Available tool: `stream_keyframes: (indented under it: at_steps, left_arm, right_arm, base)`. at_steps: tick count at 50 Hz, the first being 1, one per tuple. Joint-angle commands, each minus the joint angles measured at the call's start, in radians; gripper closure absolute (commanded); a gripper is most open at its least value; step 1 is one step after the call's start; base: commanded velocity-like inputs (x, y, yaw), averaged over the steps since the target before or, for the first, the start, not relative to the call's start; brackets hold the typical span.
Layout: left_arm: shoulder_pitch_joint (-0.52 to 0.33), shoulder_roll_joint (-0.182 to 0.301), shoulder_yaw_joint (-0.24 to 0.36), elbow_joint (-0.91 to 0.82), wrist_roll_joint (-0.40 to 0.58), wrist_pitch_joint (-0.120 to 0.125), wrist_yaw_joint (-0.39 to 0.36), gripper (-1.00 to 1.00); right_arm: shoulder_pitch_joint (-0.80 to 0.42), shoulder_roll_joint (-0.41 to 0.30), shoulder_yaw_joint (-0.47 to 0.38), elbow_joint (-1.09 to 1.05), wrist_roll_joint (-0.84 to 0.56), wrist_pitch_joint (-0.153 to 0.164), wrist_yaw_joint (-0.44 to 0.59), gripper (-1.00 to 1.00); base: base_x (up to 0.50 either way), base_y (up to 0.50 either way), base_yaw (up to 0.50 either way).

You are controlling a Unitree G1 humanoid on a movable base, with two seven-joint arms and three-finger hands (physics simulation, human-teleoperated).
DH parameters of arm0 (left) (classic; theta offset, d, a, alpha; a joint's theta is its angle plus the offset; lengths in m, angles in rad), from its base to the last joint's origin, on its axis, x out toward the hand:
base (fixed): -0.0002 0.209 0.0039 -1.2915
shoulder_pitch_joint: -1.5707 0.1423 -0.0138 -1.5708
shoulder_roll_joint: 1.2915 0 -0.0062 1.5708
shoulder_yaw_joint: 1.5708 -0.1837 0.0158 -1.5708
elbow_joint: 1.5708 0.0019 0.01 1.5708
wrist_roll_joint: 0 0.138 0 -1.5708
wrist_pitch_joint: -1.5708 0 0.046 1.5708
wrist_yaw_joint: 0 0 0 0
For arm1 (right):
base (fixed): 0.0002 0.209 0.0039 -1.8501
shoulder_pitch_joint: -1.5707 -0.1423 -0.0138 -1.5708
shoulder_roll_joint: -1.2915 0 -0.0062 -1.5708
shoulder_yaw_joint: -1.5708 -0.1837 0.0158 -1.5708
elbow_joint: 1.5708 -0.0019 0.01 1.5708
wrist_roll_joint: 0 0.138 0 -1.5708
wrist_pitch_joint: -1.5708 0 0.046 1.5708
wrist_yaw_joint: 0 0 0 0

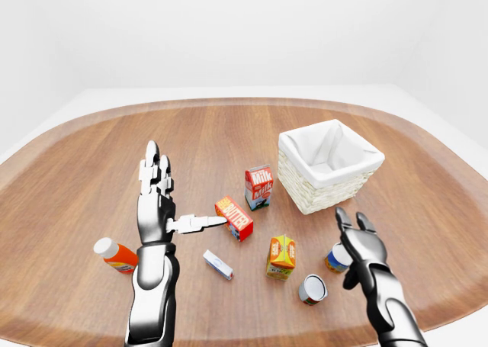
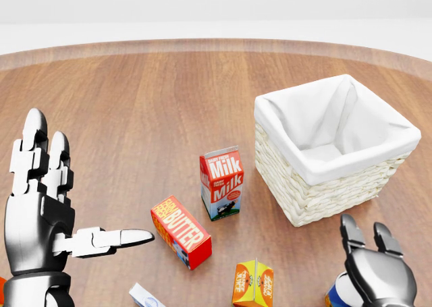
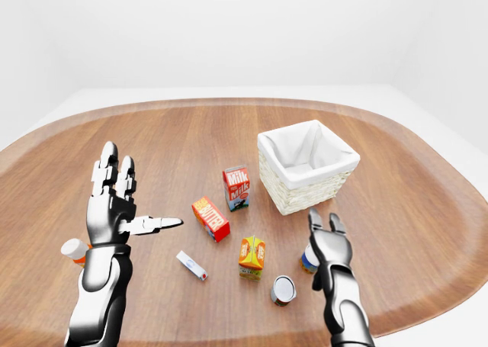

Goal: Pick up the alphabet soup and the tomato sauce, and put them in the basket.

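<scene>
Nothing has yet been placed in the basket [image 1: 330,164]: both cans stand on the worktop [image 1: 229,133] below it, one [image 1: 336,258] reached by the spread-fingered right robot hand [image 1: 355,239], the other [image 1: 312,289] untouched, while the left robot hand [image 1: 158,202] is held wide.

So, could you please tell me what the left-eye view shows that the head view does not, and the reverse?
Only the left-eye view shows the orange bottle with a white cap, the grey tin can standing upright and the whole small white-and-blue box.

The head view shows nothing extra, only larger detail.

Both show the white-lined wicker basket, red-and-white milk carton, red butter box, orange carton, open left hand, and right hand at the blue-labelled can.
</scene>
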Motion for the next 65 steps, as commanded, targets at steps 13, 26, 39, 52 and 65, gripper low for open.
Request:
stream_keyframes:
  at_steps: [13, 26, 39, 52, 65]
  left_arm:
    - [0.006, 0.003, 0.002, 0.012, 0.001, 0.0, -0.013, -1.0]
    - [0.006, 0.003, 0.002, 0.012, 0.001, 0.0, -0.013, -1.0]
    - [0.006, 0.003, 0.002, 0.012, 0.001, 0.0, -0.013, -1.0]
    - [0.006, 0.003, 0.002, 0.012, 0.001, 0.0, -0.013, -1.0]
    - [0.006, 0.003, 0.002, 0.012, 0.001, 0.0, -0.013, -1.0]
  right_arm:
    - [-0.057, -0.022, 0.03, 0.148, 0.054, 0.0, -0.072, -1.0]
    - [-0.086, -0.031, 0.049, 0.247, 0.084, 0.0, -0.125, -1.0]
    - [-0.112, -0.043, 0.058, 0.32, 0.116, 0.0, -0.16, -1.0]
    - [-0.126, -0.049, 0.065, 0.363, 0.136, 0.0, -0.181, -1.0]
    - [-0.14, -0.053, 0.074, 0.407, 0.152, 0.0, -0.201, -1.0]
  base:
    - [0.0, 0.0, 0.0]
    - [0.0, 0.0, 0.0]
    - [0.0, 0.0, 0.0]
    - [0.0, 0.0, 0.0]
    - [0.0, 0.0, 0.0]
